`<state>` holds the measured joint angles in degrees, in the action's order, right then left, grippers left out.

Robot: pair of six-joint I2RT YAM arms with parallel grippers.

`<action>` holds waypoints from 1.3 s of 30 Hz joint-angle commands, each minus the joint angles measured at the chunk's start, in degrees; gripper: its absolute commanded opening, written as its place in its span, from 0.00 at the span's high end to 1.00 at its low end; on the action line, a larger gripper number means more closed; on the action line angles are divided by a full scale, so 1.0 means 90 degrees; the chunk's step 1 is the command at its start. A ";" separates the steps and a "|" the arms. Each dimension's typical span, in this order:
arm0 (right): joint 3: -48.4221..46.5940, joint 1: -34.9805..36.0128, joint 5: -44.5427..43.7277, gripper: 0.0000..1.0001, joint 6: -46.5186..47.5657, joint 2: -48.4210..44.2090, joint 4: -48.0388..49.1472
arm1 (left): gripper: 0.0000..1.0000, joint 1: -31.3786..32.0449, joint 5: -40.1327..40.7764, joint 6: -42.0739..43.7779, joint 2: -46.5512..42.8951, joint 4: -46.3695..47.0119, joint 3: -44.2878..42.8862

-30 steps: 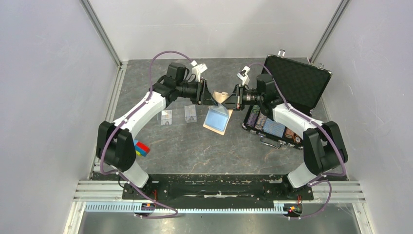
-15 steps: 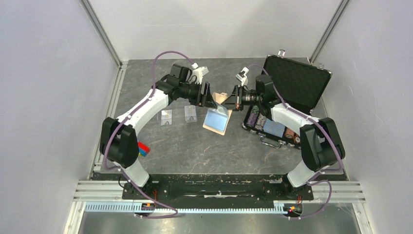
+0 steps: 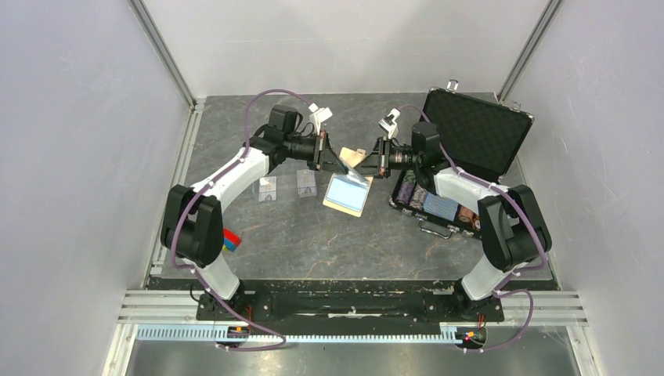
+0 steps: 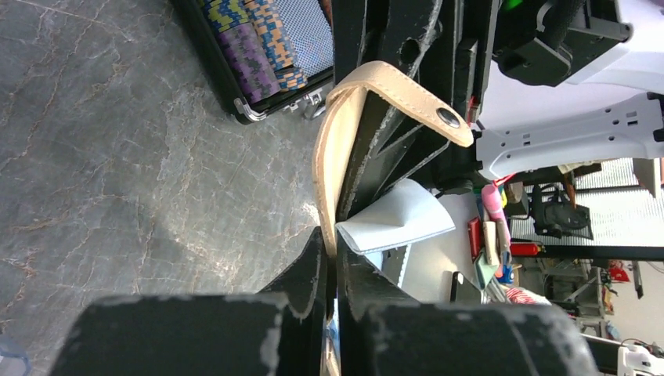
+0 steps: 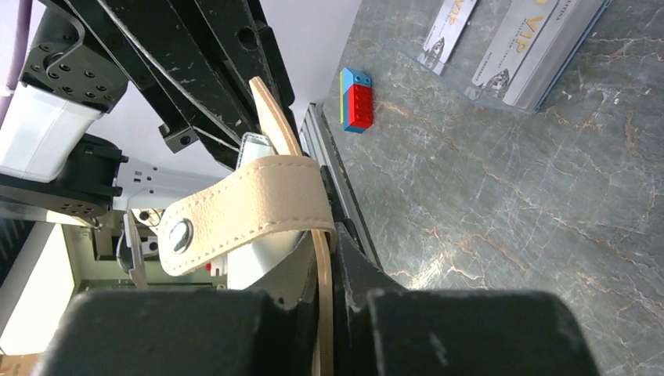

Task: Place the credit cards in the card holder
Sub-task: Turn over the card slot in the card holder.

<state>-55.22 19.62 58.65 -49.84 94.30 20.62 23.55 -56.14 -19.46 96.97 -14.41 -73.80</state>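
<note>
Your left hand [image 3: 332, 160] and right hand [image 3: 369, 166] both clamp the card holder [image 3: 348, 193] between them; the credit cards [image 3: 267, 188] lie leftward on the table [image 3: 313, 235], nearer your left hand.

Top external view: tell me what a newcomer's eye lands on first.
Mid-table, the left gripper and right gripper meet, both pinching the opened card holder, its blue lining up. Right of it sits an open black case of poker chips; left of it are the two credit cards.
</note>
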 commanded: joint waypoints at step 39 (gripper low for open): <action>-0.0985 0.0328 0.0516 0.80 0.3337 0.0057 -0.2183 | 0.90 -0.0142 -0.0816 0.0398 0.0027 -0.1964 -0.0456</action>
<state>-60.80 22.24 59.48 -22.06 93.84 1.54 21.96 -60.07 -19.35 98.98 -30.61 -77.19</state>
